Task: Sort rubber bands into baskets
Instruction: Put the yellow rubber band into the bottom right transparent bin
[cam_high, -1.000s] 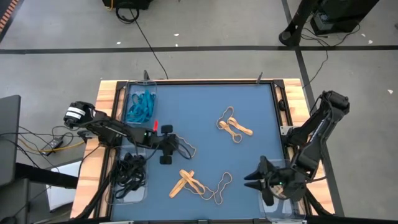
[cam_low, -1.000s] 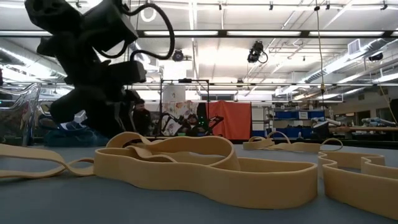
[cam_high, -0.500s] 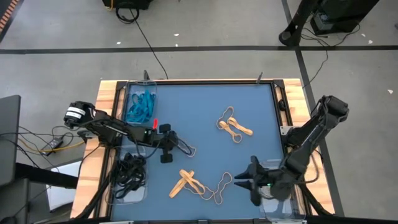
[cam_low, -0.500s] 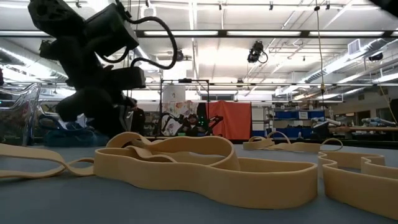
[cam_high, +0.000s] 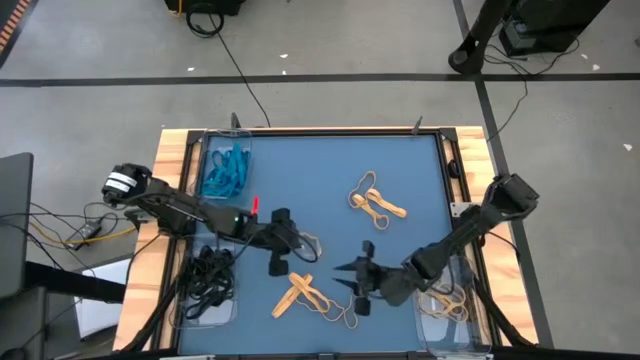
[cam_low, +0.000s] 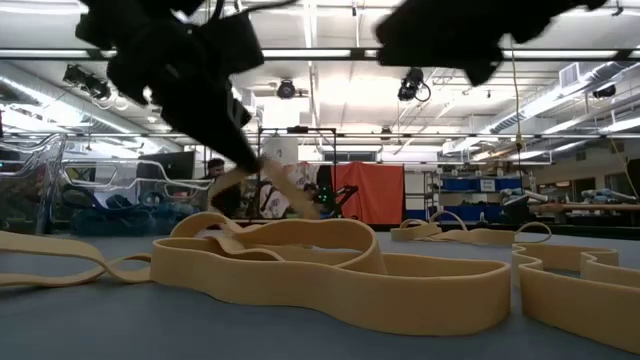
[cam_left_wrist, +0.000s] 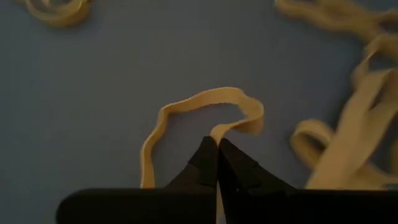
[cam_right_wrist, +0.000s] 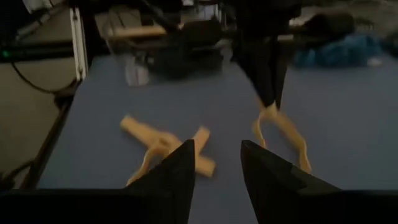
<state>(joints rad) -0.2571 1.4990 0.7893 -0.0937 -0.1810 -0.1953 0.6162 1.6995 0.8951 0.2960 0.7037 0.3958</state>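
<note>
Tan rubber bands lie on the blue mat: a crossed bunch near the front, another bunch farther back. My left gripper is mid-table, shut on one tan band, with the same gripper and band showing in the right wrist view. My right gripper stands open just right of the front bunch, pointing toward the left gripper, nothing between its fingers. Teal bands fill the far-left basket. Black bands fill the near-left basket. My left gripper pinches a short stretch of the tan band's strip between its two fingertips, which slant down from the table's left. The band hangs slack below the fingers as an open loop. Whether its lower end rests on the mat, I cannot tell.
A basket at the near right holds a few tan bands. One more tan band lies by the front edge. The wooden frame borders the mat. Bare mat lies at the middle back.
My left gripper has taken hold of the tan band that lay on the mat, then risen and gone a little toward the right and near edges, lifting the band. My right gripper has swung from above the near-right basket toward the table's left, sinking and rolling.
</note>
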